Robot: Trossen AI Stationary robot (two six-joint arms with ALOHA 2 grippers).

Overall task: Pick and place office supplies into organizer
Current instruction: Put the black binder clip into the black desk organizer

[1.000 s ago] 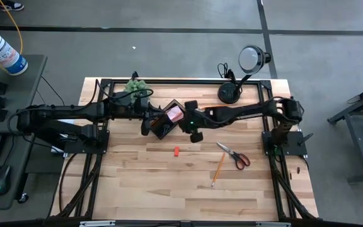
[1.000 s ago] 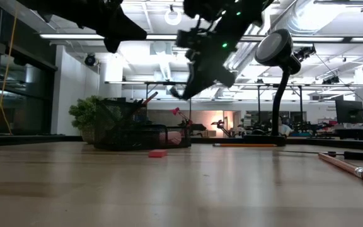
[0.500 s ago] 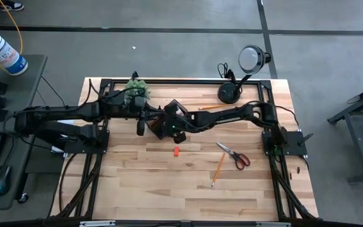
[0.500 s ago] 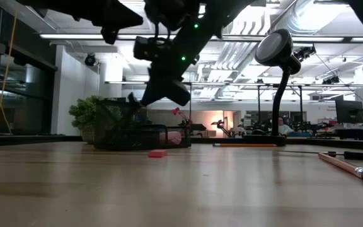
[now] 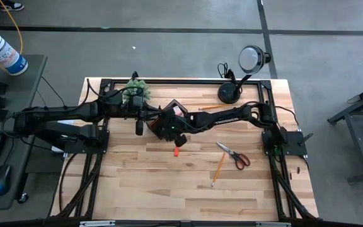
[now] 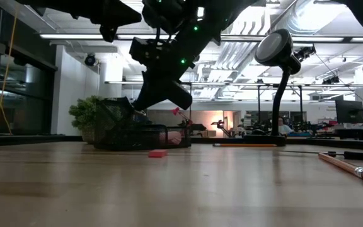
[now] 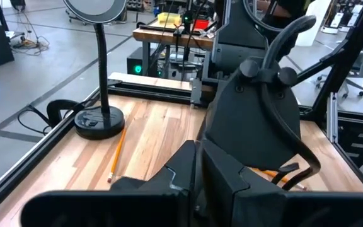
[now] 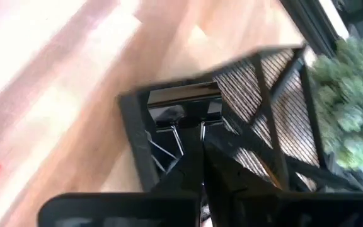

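Observation:
The black mesh organizer (image 5: 171,116) stands on the table beside the green plant (image 5: 137,88), with a pink sticky-note pad (image 5: 179,110) in it. My right gripper (image 8: 200,151) is shut and slants down into the organizer's open top (image 6: 134,107). Thin wire loops of a small black clip (image 8: 166,145) show in the compartment by its tips. My left gripper (image 7: 197,170) (image 5: 138,126) hangs shut above the table, just left of the organizer. A small red block (image 5: 176,152), red-handled scissors (image 5: 235,156) and a pencil (image 5: 218,169) lie flat on the wood. My right gripper's shut tips stand inside the rim of the organizer's compartment (image 8: 134,135), slanting down from the table's right. The fingers themselves hide the place below them. I cannot tell whether they touch the clip or the organizer.
A black lamp stands at the far right, base (image 5: 229,93) on the table and head (image 5: 254,57) beyond its edge. A second pencil (image 5: 210,108) lies near that base. The two arms meet over the organizer; bare wood lies toward the near edge.
My right gripper has gone toward the table's left and down, from beside the organizer to over its open top, rolling its wrist as it went. It stays shut. The organizer and the loose items on the table have not moved.

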